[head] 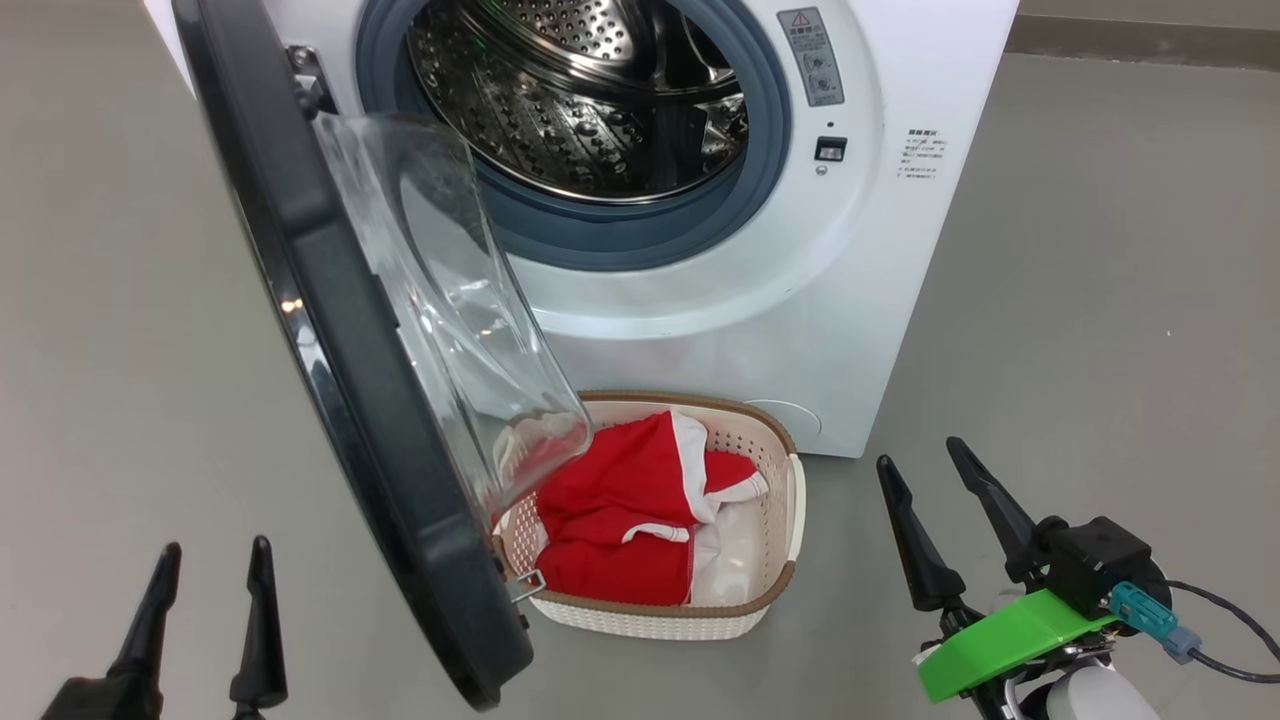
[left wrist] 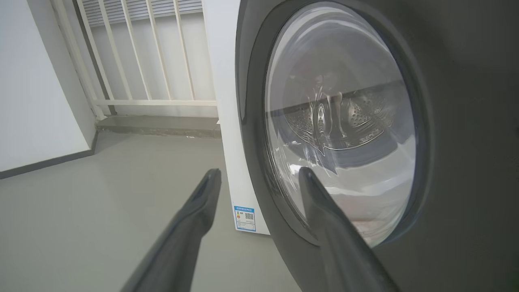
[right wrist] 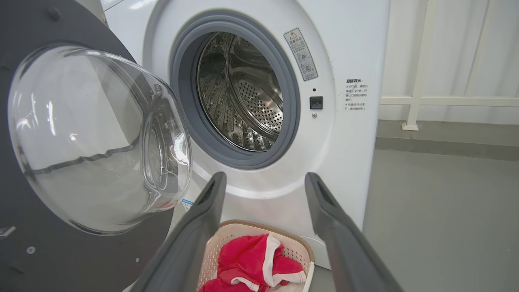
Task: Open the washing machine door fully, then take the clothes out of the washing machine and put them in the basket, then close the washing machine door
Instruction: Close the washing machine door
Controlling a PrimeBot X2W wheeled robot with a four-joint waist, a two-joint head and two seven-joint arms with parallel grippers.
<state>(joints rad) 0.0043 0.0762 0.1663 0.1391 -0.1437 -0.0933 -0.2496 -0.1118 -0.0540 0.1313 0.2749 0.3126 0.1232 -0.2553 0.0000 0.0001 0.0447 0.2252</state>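
Note:
The washing machine (head: 770,300) stands at the top of the head view, and its steel drum (head: 580,100) holds nothing I can see. The washing machine door (head: 330,330) hangs open on the left, edge-on toward me, its glass bowl over the basket's left end. On the floor in front, the basket (head: 793,500) holds the red and white clothes (head: 620,500). My left gripper (head: 216,545) is open and empty, left of the door; its wrist view faces the door's outer side (left wrist: 340,121). Right of the basket, my right gripper (head: 920,452) is open and empty, with the clothes (right wrist: 247,259) low in its wrist view.
Bare grey floor (head: 1100,300) lies on both sides of the machine. A white railing (left wrist: 142,61) on a low kerb runs behind it, and a white wall (left wrist: 36,81) stands off to its left. A cable (head: 1230,610) trails from my right wrist.

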